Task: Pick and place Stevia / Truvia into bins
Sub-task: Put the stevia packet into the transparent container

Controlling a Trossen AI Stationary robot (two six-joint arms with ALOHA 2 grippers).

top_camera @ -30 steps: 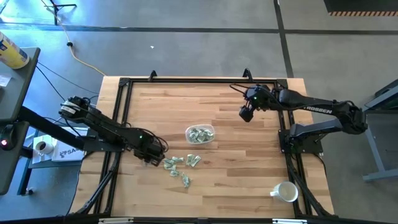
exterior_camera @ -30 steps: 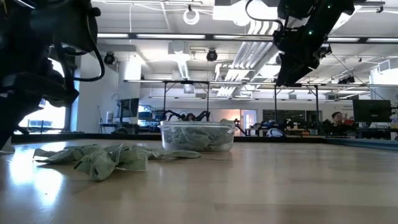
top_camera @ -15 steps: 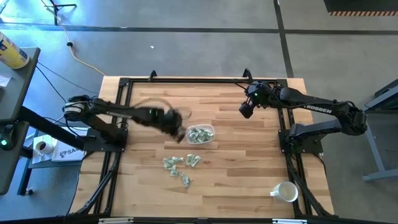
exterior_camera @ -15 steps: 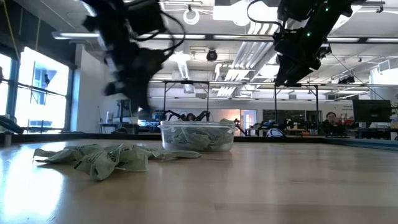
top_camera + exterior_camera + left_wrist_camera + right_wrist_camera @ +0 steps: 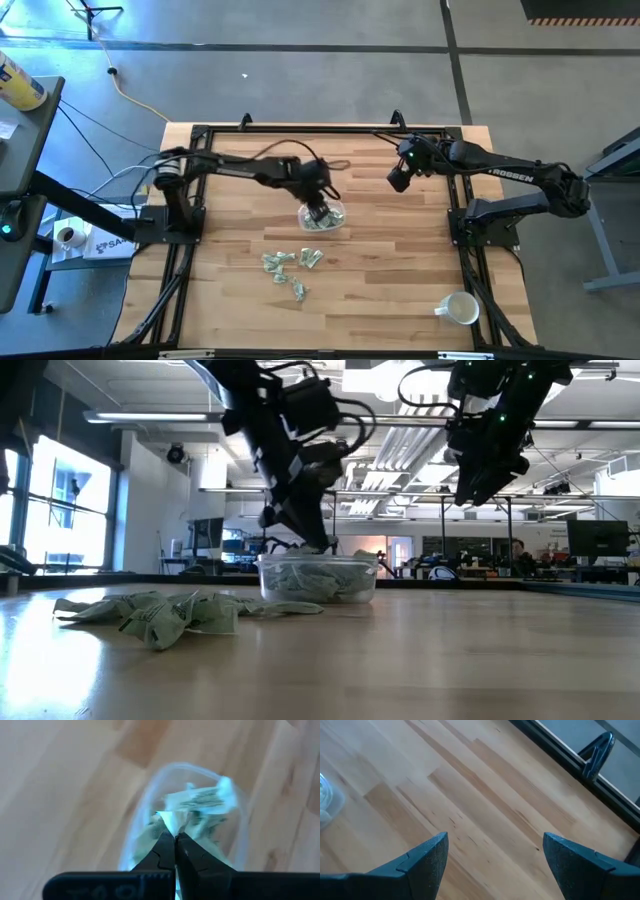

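The clear container (image 5: 330,208) sits mid-table, with green and white Stevia packets inside (image 5: 318,580). More packets lie loose in a small pile (image 5: 290,266) nearer the table's near edge, also seen in the low view (image 5: 160,615). My left gripper (image 5: 319,213) hangs just above the container's open top (image 5: 322,548), pointing down, shut, with a pale bit of packet at its tips (image 5: 175,836). My right gripper (image 5: 397,181) hovers high over the table's far right part, open (image 5: 495,855), touching nothing. My left gripper pinches a Stevia packet between its two fingertips; only a pale corner (image 5: 165,820) shows right beside them. The fingers come from above, pointing down into the container (image 5: 241,825). The rest of the packet blurs into the packets lying below.
A white mug (image 5: 460,309) lies near the table's near right corner. A black frame (image 5: 300,131) runs around the tabletop. Bare wood lies between the container and the right arm, and right of the loose pile.
My left arm has swung quickly from the loose pile near the table's left, up and toward the far right, and now stands over the container with its fingers down. The right arm has kept still. The pile looks unchanged.
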